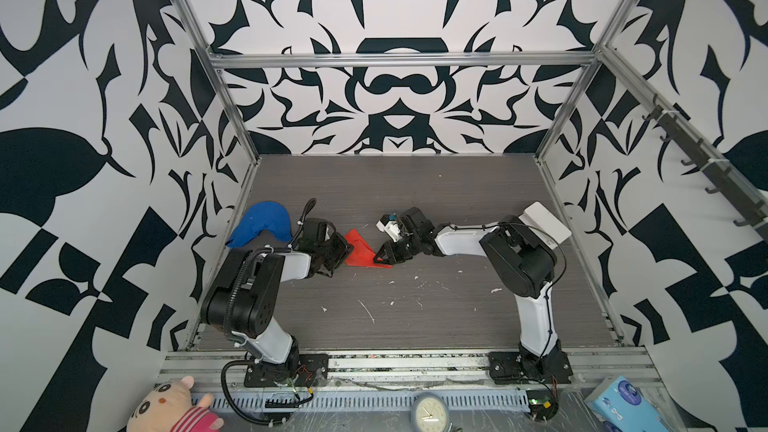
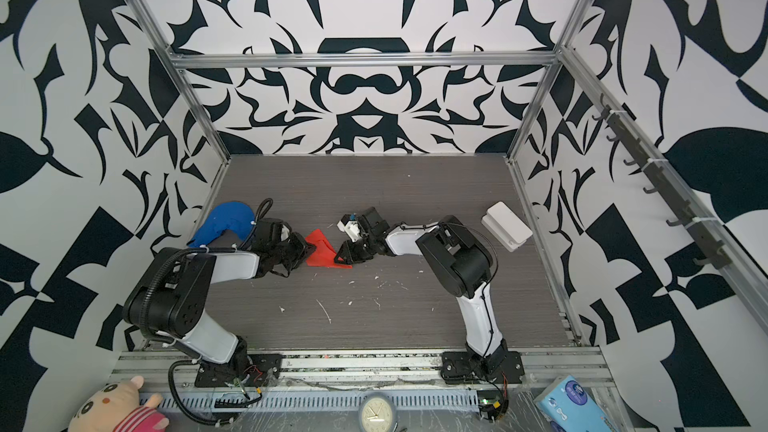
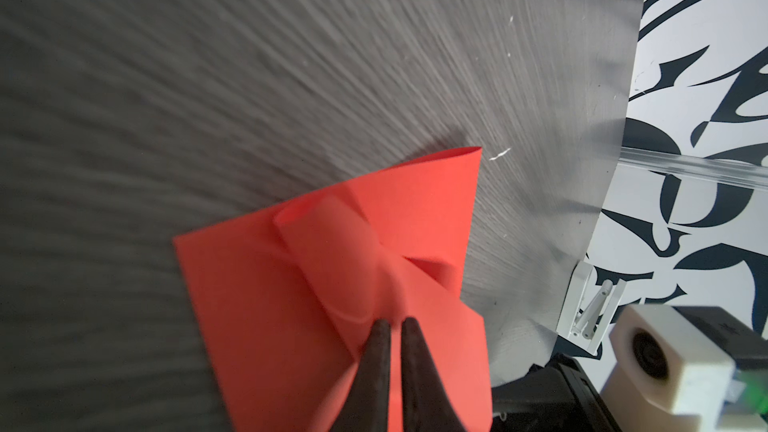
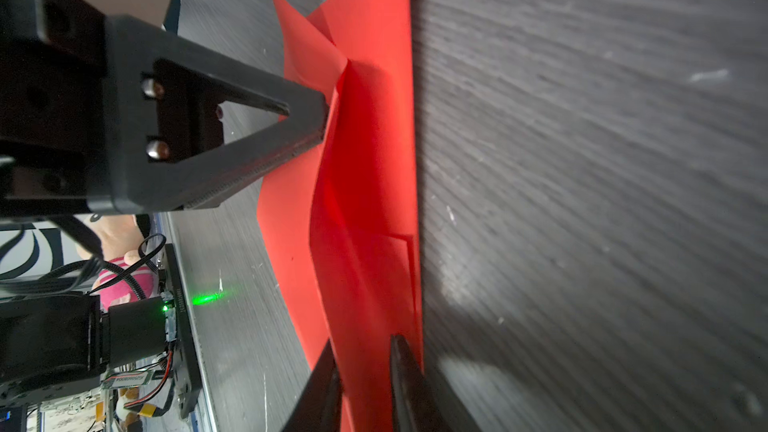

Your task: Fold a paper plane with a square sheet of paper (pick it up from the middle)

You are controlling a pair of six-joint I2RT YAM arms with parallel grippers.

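Sheet location: thin bright red paper sheet (image 1: 362, 249), partly folded, rests on dark grey wood-grain tabletop (image 1: 415, 201) left of centre, between both arms. left gripper (image 3: 395, 326) tips pressed together, pinching raised pucker of paper. right gripper (image 4: 361, 351) straddles end of long folded edge, jaws slightly apart; actual grip unclear. Long edge runs straight ahead from its tips, so that arm looks better placed for creasing.

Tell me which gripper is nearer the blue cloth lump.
Left. The left gripper, shut on one edge of the folded red paper, is on the side toward the blue cloth lump. The right gripper is at the paper's opposite edge, farther from the lump.
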